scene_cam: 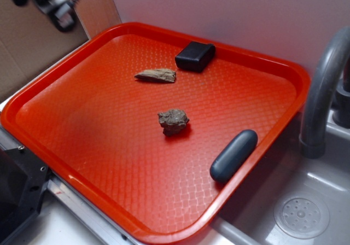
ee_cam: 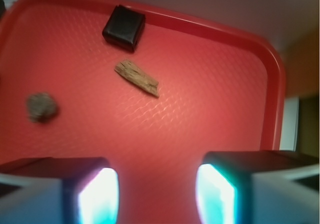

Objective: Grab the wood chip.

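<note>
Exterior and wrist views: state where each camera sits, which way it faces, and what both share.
Exterior: above and off to one side of the orange plastic tray, looking down; the blurred end effector hangs top left.
Wrist: on the arm, looking forward and down past its open end effector fingers.
Shared: the tan pointed wood chip, lumpy grey-brown rock, black square block.

The tray is showing orange-red with a woven texture. On it, the wood chip is looking grainy tan, the rock grey-brown, the block black.
</note>
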### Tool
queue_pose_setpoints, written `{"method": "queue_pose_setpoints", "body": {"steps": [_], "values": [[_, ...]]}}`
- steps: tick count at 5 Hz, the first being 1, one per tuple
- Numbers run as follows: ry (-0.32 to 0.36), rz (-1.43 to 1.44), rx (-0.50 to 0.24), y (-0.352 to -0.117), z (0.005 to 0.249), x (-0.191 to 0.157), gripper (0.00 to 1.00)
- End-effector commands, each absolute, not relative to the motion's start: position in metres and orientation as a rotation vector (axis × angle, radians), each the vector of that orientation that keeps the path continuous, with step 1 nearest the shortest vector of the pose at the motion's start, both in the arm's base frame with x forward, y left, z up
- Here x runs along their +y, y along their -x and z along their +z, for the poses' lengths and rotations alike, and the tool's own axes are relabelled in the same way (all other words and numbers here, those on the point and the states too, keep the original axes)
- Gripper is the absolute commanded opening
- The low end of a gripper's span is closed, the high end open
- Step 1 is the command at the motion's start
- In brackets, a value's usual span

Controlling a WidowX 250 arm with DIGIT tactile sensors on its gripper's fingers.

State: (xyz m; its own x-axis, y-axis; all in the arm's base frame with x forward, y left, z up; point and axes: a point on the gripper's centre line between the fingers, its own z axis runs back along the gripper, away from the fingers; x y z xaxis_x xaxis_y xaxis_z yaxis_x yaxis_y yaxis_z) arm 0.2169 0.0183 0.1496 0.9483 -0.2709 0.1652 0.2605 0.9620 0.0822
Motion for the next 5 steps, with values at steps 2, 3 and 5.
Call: {"method": "queue_pose_setpoints", "body": {"steps": [2, 3, 5], "values": [[-0.074, -0.894, -0.122, -0.257, 0.094, 0.013, 1.0], [0.011, -0.908, -0.131, -0.267, 0.069, 0.013, 1.0], [0.036, -0.937, -0.104, -0.281, 0.028, -0.003, 1.0]]}}
